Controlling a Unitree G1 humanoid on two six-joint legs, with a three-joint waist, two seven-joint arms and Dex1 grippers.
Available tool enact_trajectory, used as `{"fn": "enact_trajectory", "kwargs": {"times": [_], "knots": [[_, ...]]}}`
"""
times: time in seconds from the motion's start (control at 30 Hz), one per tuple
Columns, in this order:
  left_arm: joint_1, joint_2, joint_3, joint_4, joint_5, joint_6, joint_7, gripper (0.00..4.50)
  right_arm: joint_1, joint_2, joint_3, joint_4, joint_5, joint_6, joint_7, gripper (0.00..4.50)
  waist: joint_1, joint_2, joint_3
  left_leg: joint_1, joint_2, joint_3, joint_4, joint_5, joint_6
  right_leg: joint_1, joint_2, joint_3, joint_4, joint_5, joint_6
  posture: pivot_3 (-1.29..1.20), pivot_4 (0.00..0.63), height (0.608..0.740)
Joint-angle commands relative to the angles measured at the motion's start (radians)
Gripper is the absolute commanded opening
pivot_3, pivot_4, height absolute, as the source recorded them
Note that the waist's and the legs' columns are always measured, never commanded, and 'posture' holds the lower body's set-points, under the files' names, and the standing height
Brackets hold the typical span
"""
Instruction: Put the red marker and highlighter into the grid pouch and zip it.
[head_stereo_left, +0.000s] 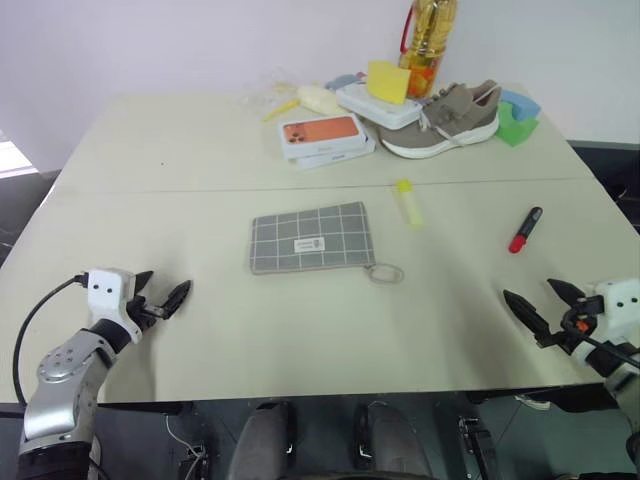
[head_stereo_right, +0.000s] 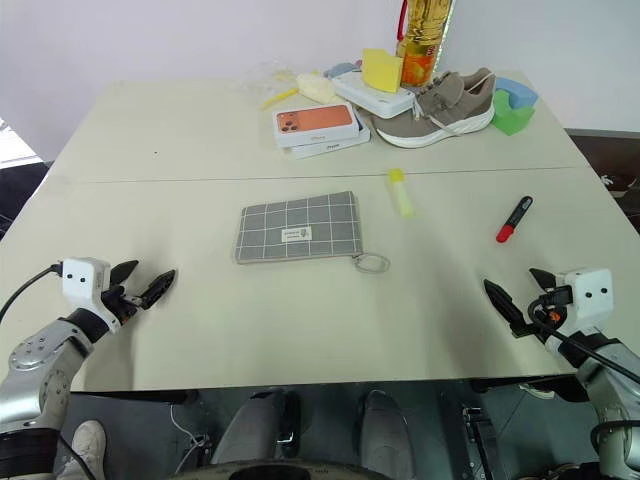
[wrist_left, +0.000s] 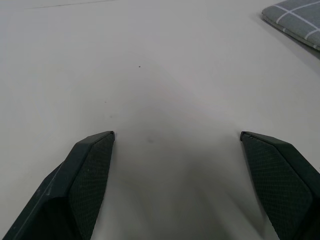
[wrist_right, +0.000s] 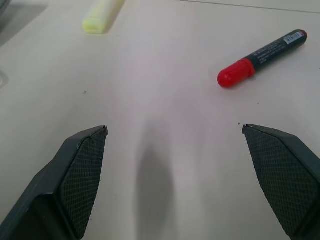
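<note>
- Head views: grid pouch lies flat mid-table, highlighter just beyond its right end, red marker farther right; clutter lines the far edge.
- Left wrist view: left gripper spread wide over bare table, holding nothing; a pouch corner is visible.
- Right wrist view: right gripper wide, empty; marker's label and red cap are visible.

My arms and grippers, as built

My left gripper carries two black fingers tapering to points, mounted on a boxy white housing with small dark dots on its face. A black cable loops out of that housing's outer side. Behind the housing sits a black collar, then a rounded silver-grey forearm shell dotted with dark screws. My right gripper matches it: white block, black fingers, thin black cable. Up close, the finger pads show fine cross-hatched texture
</note>
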Motion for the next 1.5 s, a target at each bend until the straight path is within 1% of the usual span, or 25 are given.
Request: {"fn": "enact_trajectory", "kwargs": {"times": [0.03,0.13,0.23,0.33,0.4,0.43,0.47,0.57,0.6,0.67,0.7,0.77,0.87,0.97,1.03,1.1,1.17,1.27,1.4,1.5], "knots": [[0.001,0.015,0.018,-0.015,0.002,0.007,-0.002,4.28,-0.011,-0.01,-0.006,-0.032,-0.004,-0.012,-0.013,4.5,0.0,0.0,0.0,0.0,0.0,0.0,0.0,0.0,0.0,0.0,0.0,0.0,0.0,0.0,0.0,0.0,0.15,0.74],[-0.017,-0.001,0.024,-0.008,-0.015,0.005,0.004,4.28,-0.032,-0.017,0.01,-0.059,0.016,0.02,-0.019,4.5,0.0,0.0,0.0,0.0,0.0,0.0,0.0,0.0,0.0,0.0,0.0,0.0,0.0,0.0,0.0,0.0,0.15,0.74],[-0.031,-0.004,0.009,0.002,0.001,-0.005,0.011,4.28,-0.081,-0.018,0.04,-0.103,0.045,0.067,-0.033,4.5,-0.001,0.0,0.0,0.0,0.0,0.0,0.0,0.0,0.0,0.0,0.001,0.0,0.0,0.0,0.0,0.0,0.15,0.74],[-0.048,-0.021,-0.005,0.014,0.031,-0.059,0.024,4.28,-0.136,-0.014,0.094,-0.137,0.044,0.092,-0.042,4.5,-0.001,0.0,0.0,0.0,0.0,0.0,0.0,0.0,0.0,0.0,0.001,0.0,0.0,0.0,0.0,0.0,0.15,0.74],[-0.06,-0.038,-0.011,0.022,0.053,-0.097,0.04,4.5,-0.196,0.002,0.146,-0.162,0.06,0.127,-0.059,3.98,-0.001,0.0,0.0,0.0,0.0,0.0,0.0,0.0,0.0,0.0,0.001,0.0,0.0,0.0,0.0,0.0,0.15,0.74],[-0.063,-0.047,-0.015,0.023,0.063,-0.116,0.047,4.5,-0.232,0.01,0.182,-0.174,0.062,0.146,-0.069,3.72,-0.001,0.0,0.0,0.0,0.0,0.0,0.0,0.0,0.0,0.0,0.001,0.0,0.0,0.0,0.0,0.0,0.15,0.74],[-0.065,-0.053,-0.016,0.026,0.069,-0.128,0.05,4.5,-0.256,0.014,0.206,-0.181,0.062,0.16,-0.077,3.27,-0.002,0.0,0.0,0.0,0.0,0.0,0.0,0.0,0.0,0.0,0.001,0.0,0.0,0.0,0.0,0.0,0.15,0.74],[-0.06,-0.071,-0.04,0.028,0.097,-0.174,0.043,4.5,-0.376,0.041,0.355,-0.18,0.0,0.203,-0.126,1.71,-0.003,0.0,0.0,0.0,0.0,0.0,0.0,0.0,0.0,0.0,0.001,0.0,0.001,0.0,0.0,0.0,0.15,0.74],[-0.061,-0.074,-0.045,0.031,0.101,-0.18,0.042,4.5,-0.41,0.05,0.404,-0.175,-0.026,0.203,-0.132,1.25,-0.003,0.0,0.0,0.0,0.0,0.0,0.0,0.0,0.0,0.0,0.001,0.0,0.001,0.0,0.0,0.0,0.15,0.74],[-0.063,-0.072,-0.06,0.037,0.111,-0.193,0.031,4.5,-0.48,0.083,0.481,-0.153,-0.058,0.202,-0.149,0.17,-0.001,-0.001,0.0,0.0,0.0,0.0,0.0,0.0,0.0,-0.001,0.002,0.0,0.001,0.0,0.0,0.0,0.15,0.74],[-0.062,-0.067,-0.068,0.039,0.118,-0.201,0.022,4.5,-0.522,0.113,0.519,-0.135,-0.071,0.205,-0.164,0.07,-0.002,-0.001,0.0,0.0,0.0,0.0,0.0,0.0,0.0,-0.001,0.002,0.0,0.002,0.0,0.0,0.0,0.15,0.74],[-0.063,-0.058,-0.079,0.046,0.132,-0.218,0.005,4.5,-0.588,0.167,0.584,-0.093,-0.104,0.208,-0.187,0.07,-0.002,-0.001,0.0,0.0,0.0,0.0,0.0,0.0,0.0,-0.001,0.002,0.0,0.002,0.0,0.0,0.0,0.15,0.74],[-0.068,-0.05,-0.08,0.055,0.142,-0.238,-0.003,4.5,-0.648,0.22,0.67,-0.008,-0.19,0.222,-0.237,0.07,-0.001,-0.001,0.0,0.0,0.0,0.0,0.0,0.0,0.0,-0.001,0.002,0.0,0.002,0.0,0.0,0.0,0.15,0.74],[-0.064,-0.036,-0.093,0.059,0.17,-0.271,-0.014,4.5,-0.735,0.292,0.736,0.147,-0.273,0.23,-0.301,0.07,-0.003,-0.002,0.0,-0.001,0.0,0.0,0.001,0.0,0.0,-0.001,0.002,0.0,0.002,0.001,0.0,0.0,0.15,0.74],[-0.06,-0.027,-0.103,0.061,0.189,-0.293,-0.024,4.5,-0.772,0.332,0.74,0.215,-0.294,0.235,-0.331,0.07,-0.007,-0.001,0.0,0.0,0.0,0.0,0.001,0.0,0.0,-0.001,0.002,0.0,0.002,0.001,0.0,0.0,0.15,0.74],[-0.062,-0.016,-0.109,0.069,0.203,-0.323,-0.032,4.5,-0.801,0.359,0.735,0.276,-0.314,0.283,-0.359,0.07,-0.01,-0.001,0.0,0.0,0.0,0.0,0.001,0.0,0.0,-0.002,0.002,0.0,0.003,0.001,0.0,0.0,0.15,0.74],[-0.071,0.01,-0.127,0.088,0.239,-0.384,-0.054,4.5,-0.813,0.401,0.685,0.317,-0.288,0.348,-0.391,0.07,-0.009,-0.002,0.0,0.0,0.0,0.0,0.001,0.0,0.0,-0.002,0.002,0.0,0.003,0.001,0.0,0.0,0.15,0.74],[-0.101,0.05,-0.162,0.15,0.292,-0.489,-0.081,4.5,-0.817,0.439,0.646,0.329,-0.259,0.389,-0.39,0.07,-0.009,-0.001,0.0,0.0,0.0,0.0,0.001,0.0,0.0,-0.001,0.002,0.0,0.003,0.001,0.0,0.0,0.15,0.74],[-0.217,0.09,-0.238,0.302,0.369,-0.675,-0.128,4.5,-0.817,0.458,0.631,0.335,-0.253,0.398,-0.377,0.07,-0.005,-0.001,-0.001,0.0,0.0,0.0,0.001,0.0,0.0,-0.001,0.002,0.0,0.003,0.001,-0.001,0.0,0.15,0.74],[-0.363,0.134,-0.343,0.503,0.508,-0.921,-0.141,4.5,-0.819,0.46,0.634,0.34,-0.263,0.391,-0.37,0.07,-0.005,-0.001,-0.001,0.0,0.0,0.001,0.001,0.0,0.0,-0.001,0.002,0.0,0.003,0.001,-0.001,0.0,0.15,0.74]]}}
